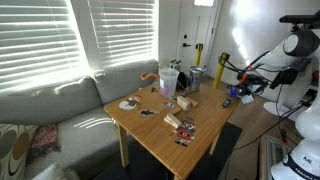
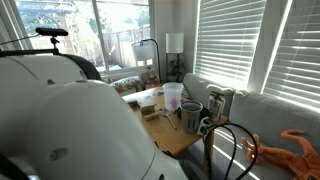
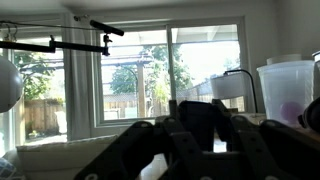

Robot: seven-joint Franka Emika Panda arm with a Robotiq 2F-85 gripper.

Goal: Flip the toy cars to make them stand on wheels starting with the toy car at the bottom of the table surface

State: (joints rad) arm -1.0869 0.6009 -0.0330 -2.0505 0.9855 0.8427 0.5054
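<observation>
Bright slatted blinds and a grey sofa (image 1: 60,105) frame the square light-wood table surface (image 1: 150,138), which is crowded with small things.

The gripper (image 1: 243,88) hangs raised over the table's corner, well away from the translucent cup (image 1: 168,82) on the side opposite the sofa. In the wrist view the gripper (image 3: 200,135) points level toward a window, with the same cup (image 3: 288,90) off to one side. Its dark fingers look drawn close together. Whether a car is pinched between them cannot be made out.

Just beside the gripper, on the cup's side of it, sits a bluish dark speck (image 1: 229,101) that may be one of the toy cars. A second dark speck (image 1: 146,112) lies near the cup, toward the sofa. Two reddish-and-white striped items (image 1: 178,126) lie nearer the camera than the cup. A darker cup (image 1: 195,78) stands just beside it.

At this size no car can be read as lying flipped or standing on its wheels, so no flip can be counted as done. My judgement is that a toy car may lie by the corner. No cars show around the cup.
</observation>
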